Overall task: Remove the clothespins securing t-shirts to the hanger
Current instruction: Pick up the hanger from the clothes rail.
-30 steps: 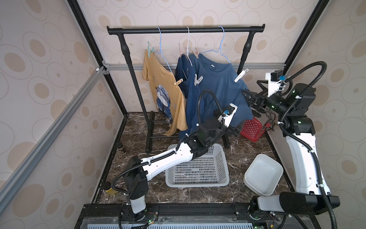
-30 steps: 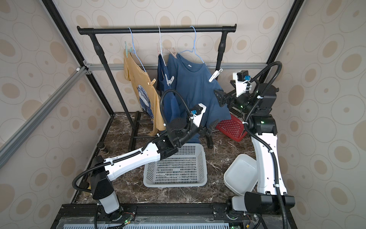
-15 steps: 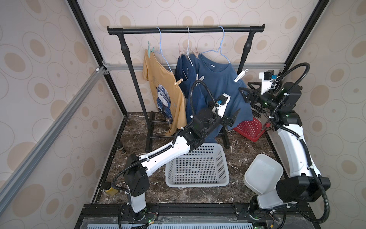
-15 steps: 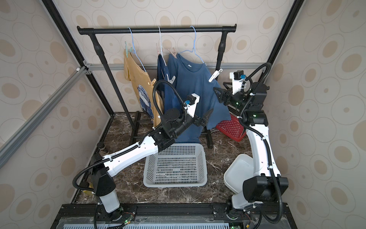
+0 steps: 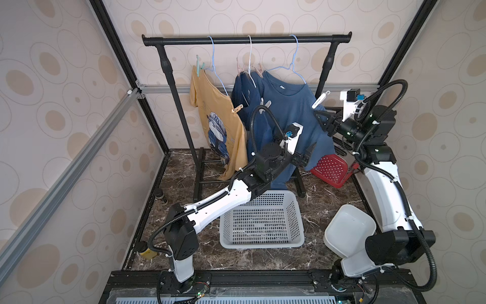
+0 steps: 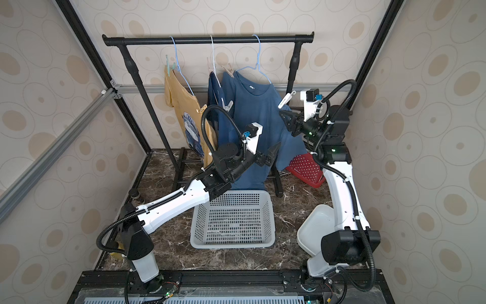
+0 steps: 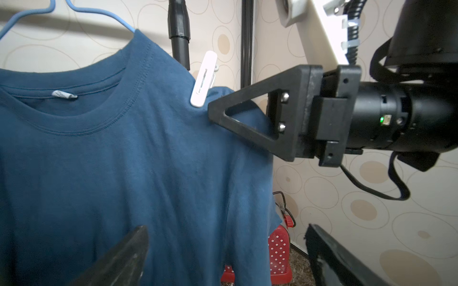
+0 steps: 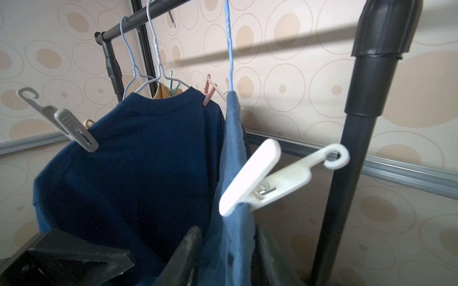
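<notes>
– Marbled floor (image 5: 328,200), front edge first: what's listed?
– Item 1, grey basket (image 5: 263,244), centre front. Item 2, white bin (image 5: 349,231), front right corner, beside the right arm's base.
– Arms?
– Item 3, left gripper (image 5: 306,155): above the basket's back edge, jaws spread wide, holding nothing, facing the blue shirt (image 7: 124,161). Item 4, right gripper (image 7: 214,112): at that shirt's right shoulder, jaws partway apart with sleeve cloth between them. Whether they actually pinch it, I cannot tell.
– Task goods?
– Item 5, white clothespin (image 8: 250,175): bites the blue shirt's shoulder just above the right gripper, near the right end of the rail (image 5: 236,40). Item 6, grey clothespin (image 8: 74,131) and pink clothespin (image 8: 209,91), both on the navy shirt (image 8: 136,161), mid-rail. Item 7, teal clothespin (image 5: 200,65) and yellow clothespin (image 5: 237,108), both on the yellow shirt (image 5: 213,105), towards the rail's left end.
– Handling note for item 5?
– Judged, not seen: steady the cloth below the clip and bring the open left jaws across its paddle and hooked tail. Squeeze those together until the mouth opens, then draw the clip off along the shoulder. Tugging a closed clip would likely swing the hanger (image 5: 294,65) or drag the shirt off it.
</notes>
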Tool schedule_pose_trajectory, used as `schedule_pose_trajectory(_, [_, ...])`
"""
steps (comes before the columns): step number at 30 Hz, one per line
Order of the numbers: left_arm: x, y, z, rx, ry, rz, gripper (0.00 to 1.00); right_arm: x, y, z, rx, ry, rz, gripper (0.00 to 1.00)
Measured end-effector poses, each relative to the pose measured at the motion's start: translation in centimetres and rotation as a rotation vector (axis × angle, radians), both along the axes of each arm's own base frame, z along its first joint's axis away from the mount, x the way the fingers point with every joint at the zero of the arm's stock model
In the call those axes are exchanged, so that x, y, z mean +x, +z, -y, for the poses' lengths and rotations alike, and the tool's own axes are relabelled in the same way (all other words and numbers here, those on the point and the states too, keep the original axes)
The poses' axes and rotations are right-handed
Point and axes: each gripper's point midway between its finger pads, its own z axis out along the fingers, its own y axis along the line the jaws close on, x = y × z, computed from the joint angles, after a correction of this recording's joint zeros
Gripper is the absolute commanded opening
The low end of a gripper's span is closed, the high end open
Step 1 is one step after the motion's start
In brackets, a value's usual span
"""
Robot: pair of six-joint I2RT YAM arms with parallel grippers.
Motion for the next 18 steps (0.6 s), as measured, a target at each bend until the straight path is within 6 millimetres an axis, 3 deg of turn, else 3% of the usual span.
schedule_pose_trajectory(10, [0.5, -1.0, -0.3, 0.015, 0.025, -0.016, 0.99, 0.7, -0.2, 0.0, 0.015, -0.022, -0.027, 0.01])
schedule_pose_trajectory(18, [0.5, -1.2, -0.9, 0.029, 0.050, -0.017, 0.99, 0.7, -0.1, -0.9, 0.025, -0.040, -0.028, 0.00])
